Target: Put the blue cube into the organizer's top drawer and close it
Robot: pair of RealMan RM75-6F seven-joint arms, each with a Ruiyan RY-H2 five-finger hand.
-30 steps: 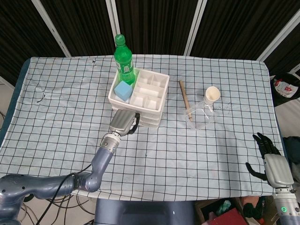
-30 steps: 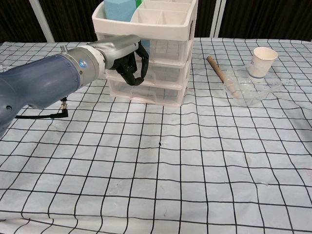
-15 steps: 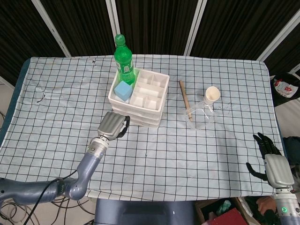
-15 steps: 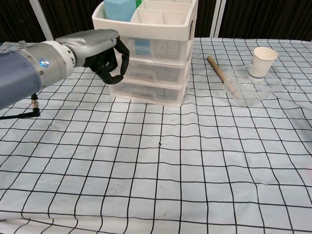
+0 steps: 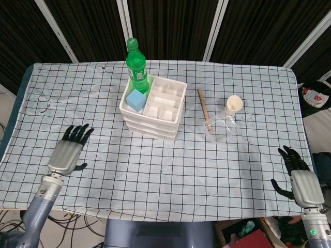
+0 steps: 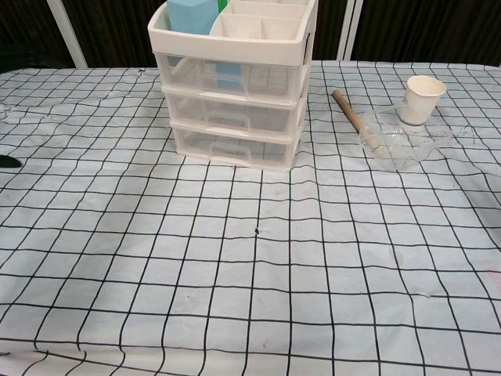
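Note:
The white three-drawer organizer [image 5: 164, 120] [image 6: 235, 145] stands at mid-table, and all its clear drawer fronts sit flush. The blue cube [image 5: 136, 99] [image 6: 192, 14] lies in the open tray on top, in the left compartment. A blue patch shows through the top drawer front [image 6: 228, 74]; I cannot tell what it is. My left hand [image 5: 67, 152] hovers over the table's near left, far from the organizer, fingers spread and holding nothing. My right hand [image 5: 300, 178] stays at the near right edge, fingers apart and holding nothing.
A green bottle [image 5: 137, 64] stands in the organizer's top tray. To its right lie a wooden stick [image 5: 202, 108] [image 6: 352, 117], a paper cup [image 5: 234, 104] [image 6: 423, 94] and a clear plastic container [image 5: 222, 128] [image 6: 399, 141]. A checked cloth covers the table.
My left hand has drawn back from the organizer's front to the near left of the table, spread its fingers and almost left the chest view. The right hand has not moved.

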